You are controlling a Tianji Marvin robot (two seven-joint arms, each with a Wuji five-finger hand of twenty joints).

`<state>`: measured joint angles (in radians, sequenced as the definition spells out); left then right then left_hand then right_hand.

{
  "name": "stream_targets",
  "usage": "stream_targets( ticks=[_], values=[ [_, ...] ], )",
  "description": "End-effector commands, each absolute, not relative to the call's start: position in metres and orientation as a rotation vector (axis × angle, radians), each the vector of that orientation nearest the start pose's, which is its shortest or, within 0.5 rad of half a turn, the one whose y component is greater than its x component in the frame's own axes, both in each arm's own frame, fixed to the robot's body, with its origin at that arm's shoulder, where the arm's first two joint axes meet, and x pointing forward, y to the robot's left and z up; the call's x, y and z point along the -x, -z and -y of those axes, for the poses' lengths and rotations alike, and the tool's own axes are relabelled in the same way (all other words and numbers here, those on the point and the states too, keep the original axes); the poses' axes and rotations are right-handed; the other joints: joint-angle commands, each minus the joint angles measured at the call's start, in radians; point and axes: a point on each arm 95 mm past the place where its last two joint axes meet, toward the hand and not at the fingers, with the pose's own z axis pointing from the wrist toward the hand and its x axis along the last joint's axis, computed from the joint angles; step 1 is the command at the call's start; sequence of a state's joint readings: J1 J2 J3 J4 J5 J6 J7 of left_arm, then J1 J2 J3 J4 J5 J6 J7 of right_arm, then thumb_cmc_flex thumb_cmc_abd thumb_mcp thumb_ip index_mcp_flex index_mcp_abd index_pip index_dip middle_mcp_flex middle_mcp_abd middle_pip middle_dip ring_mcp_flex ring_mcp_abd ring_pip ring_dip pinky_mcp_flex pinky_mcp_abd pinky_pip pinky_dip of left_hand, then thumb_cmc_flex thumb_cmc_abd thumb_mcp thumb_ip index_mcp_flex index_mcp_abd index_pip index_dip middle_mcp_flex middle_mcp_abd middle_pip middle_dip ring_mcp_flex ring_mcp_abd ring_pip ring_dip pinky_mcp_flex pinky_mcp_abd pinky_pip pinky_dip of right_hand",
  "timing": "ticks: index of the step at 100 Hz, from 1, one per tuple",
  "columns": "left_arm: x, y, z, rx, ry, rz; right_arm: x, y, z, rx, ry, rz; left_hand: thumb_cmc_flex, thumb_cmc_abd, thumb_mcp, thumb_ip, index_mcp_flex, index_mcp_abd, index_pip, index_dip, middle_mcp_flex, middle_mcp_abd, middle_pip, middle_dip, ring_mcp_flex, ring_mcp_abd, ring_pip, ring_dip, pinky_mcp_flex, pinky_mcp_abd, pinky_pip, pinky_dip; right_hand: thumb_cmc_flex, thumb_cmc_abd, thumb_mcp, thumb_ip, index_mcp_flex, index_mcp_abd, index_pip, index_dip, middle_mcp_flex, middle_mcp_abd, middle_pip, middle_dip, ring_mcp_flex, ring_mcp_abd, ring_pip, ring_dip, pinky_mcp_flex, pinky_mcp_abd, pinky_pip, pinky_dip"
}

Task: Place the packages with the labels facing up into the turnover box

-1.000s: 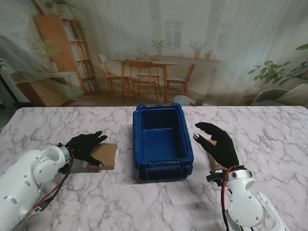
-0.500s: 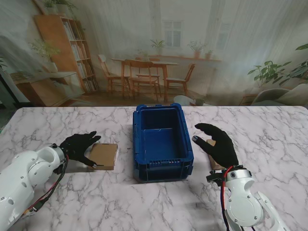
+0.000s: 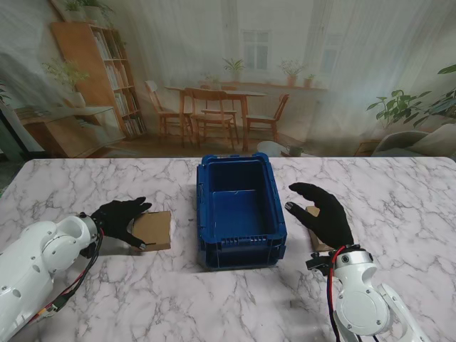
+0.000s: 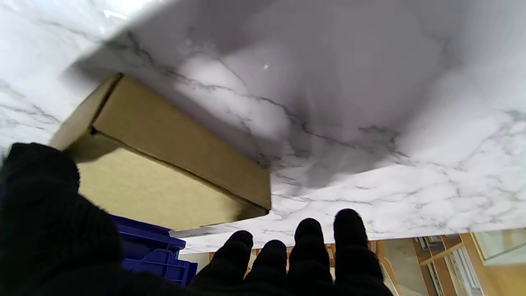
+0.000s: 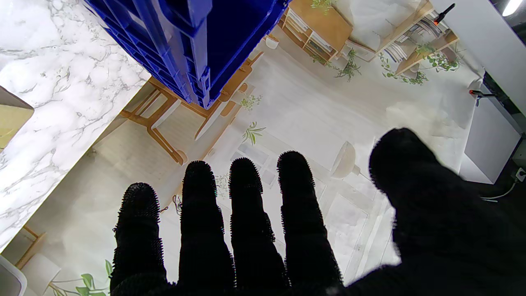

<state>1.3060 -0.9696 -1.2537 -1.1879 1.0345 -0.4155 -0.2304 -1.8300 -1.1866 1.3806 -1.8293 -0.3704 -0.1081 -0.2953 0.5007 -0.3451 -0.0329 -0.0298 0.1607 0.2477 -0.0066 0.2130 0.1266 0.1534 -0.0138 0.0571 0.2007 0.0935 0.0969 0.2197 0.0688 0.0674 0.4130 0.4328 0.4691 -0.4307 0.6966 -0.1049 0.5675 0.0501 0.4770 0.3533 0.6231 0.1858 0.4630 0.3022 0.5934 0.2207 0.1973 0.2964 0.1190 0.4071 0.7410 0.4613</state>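
- The left hand (image 3: 120,219) is reaching over the near-left edge of a brown cardboard package (image 3: 152,230), which is lying flat on the marble table (image 3: 92,185) just ahead of the fingertips.
- In the left wrist view the thumb (image 4: 39,193) is sitting against one side of the package (image 4: 164,164) while the four fingers (image 4: 308,242) are stretching past its far corner, apart from the cardboard; the hand is spread and is not yet clamping anything.
- No label is showing on the upper face in either view; judgement: the label may be underneath, so a flip may be needed before placing.
- Advice: the fingers should be curling under the far edge, opposing the thumb, before any lift, since a flat package may slip out of a shallow pinch.
- The blue turnover box (image 3: 240,211) is standing just beyond the package from the left hand, and its interior appears to hold nothing.
- The right hand (image 3: 324,214) is hovering on the box's other side with fingers extended and apart, gripping nothing; the right wrist view shows the straight fingers (image 5: 246,213) with the box wall (image 5: 181,45) ahead of them.
- A second package (image 3: 317,239) is lying under the right palm, mostly hidden; contact cannot be told.
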Motion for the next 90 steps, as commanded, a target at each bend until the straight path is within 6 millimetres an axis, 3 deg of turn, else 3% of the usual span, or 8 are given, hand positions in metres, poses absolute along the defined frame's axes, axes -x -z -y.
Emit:
stream_targets(
  ticks=[1, 27, 43, 55, 77, 90],
  values=[
    [-0.457, 0.360, -0.123, 1.216, 1.152, -1.989, -0.342, 0.290, 0.018, 2.168, 2.692, 0.890, -0.043, 0.001, -0.008, -0.013, -0.030, -0.015, -0.016, -0.011, -0.043, -0.013, -0.015, 0.009, 0.017, -0.022, -0.022, 0.007, -0.008, 0.012, 0.018, -0.008, 0.004, -0.055, 0.033, -0.007, -0.029, -0.021, 0.010, 0.023, -0.002, -0.028, 0.019, 0.007, 0.004, -0.030, 0.018, 0.011, -0.017, 0.011, -0.024, -0.001],
    [-0.456, 0.362, -0.122, 1.240, 1.143, -2.010, -0.342, 0.291, 0.019, 2.166, 2.692, 0.937, -0.067, 0.002, -0.010, -0.030, -0.028, -0.021, -0.033, -0.081, -0.046, -0.004, -0.022, -0.009, 0.012, -0.024, -0.030, 0.002, -0.006, 0.021, -0.014, -0.013, -0.019, -0.117, 0.087, -0.015, -0.043, -0.012, 0.003, 0.020, -0.007, -0.034, 0.018, 0.008, 0.005, -0.034, 0.013, 0.011, -0.022, 0.016, -0.063, 0.003],
    [-0.456, 0.363, -0.123, 1.209, 1.107, -2.037, -0.342, 0.291, 0.019, 2.165, 2.689, 0.941, -0.031, -0.016, 0.000, -0.022, -0.022, 0.023, -0.023, -0.090, -0.041, 0.000, -0.013, -0.004, 0.024, -0.023, -0.026, 0.001, 0.011, 0.013, -0.016, -0.011, -0.027, -0.118, 0.091, -0.018, -0.048, -0.008, -0.002, 0.018, -0.010, -0.033, 0.018, 0.009, 0.003, -0.035, 0.010, 0.011, -0.021, 0.019, -0.082, 0.004],
    [-0.457, 0.365, -0.122, 1.188, 1.089, -2.041, -0.342, 0.291, 0.019, 2.165, 2.688, 0.939, 0.009, -0.035, 0.004, -0.006, -0.024, 0.070, 0.002, -0.029, -0.031, -0.002, 0.004, 0.067, 0.048, -0.031, -0.014, 0.006, 0.024, 0.001, 0.008, 0.004, -0.030, -0.116, 0.090, -0.019, -0.050, -0.006, -0.005, 0.017, -0.011, -0.034, 0.018, 0.010, 0.001, -0.034, 0.009, 0.011, -0.021, 0.019, -0.093, 0.006],
    [-0.458, 0.370, -0.123, 1.159, 1.054, -2.053, -0.343, 0.291, 0.018, 2.163, 2.686, 0.939, 0.101, -0.074, 0.023, 0.030, -0.025, 0.068, 0.009, 0.055, -0.013, -0.008, 0.033, 0.132, 0.079, -0.038, 0.005, 0.028, 0.027, -0.031, 0.081, 0.015, -0.031, -0.113, 0.087, -0.018, -0.053, -0.002, -0.010, 0.015, -0.016, -0.033, 0.017, 0.010, -0.001, -0.034, 0.007, 0.012, -0.019, 0.019, -0.112, 0.014],
    [-0.456, 0.372, -0.123, 1.154, 1.039, -2.053, -0.343, 0.291, 0.018, 2.163, 2.684, 0.939, 0.212, -0.078, 0.045, 0.074, -0.029, 0.061, 0.025, 0.122, 0.005, -0.013, 0.083, 0.200, 0.103, -0.041, 0.026, 0.062, 0.030, -0.052, 0.132, 0.014, -0.031, -0.109, 0.084, -0.018, -0.056, -0.002, -0.013, 0.015, -0.017, -0.033, 0.017, 0.011, -0.002, -0.034, 0.007, 0.012, -0.016, 0.019, -0.120, 0.019]
  ],
)
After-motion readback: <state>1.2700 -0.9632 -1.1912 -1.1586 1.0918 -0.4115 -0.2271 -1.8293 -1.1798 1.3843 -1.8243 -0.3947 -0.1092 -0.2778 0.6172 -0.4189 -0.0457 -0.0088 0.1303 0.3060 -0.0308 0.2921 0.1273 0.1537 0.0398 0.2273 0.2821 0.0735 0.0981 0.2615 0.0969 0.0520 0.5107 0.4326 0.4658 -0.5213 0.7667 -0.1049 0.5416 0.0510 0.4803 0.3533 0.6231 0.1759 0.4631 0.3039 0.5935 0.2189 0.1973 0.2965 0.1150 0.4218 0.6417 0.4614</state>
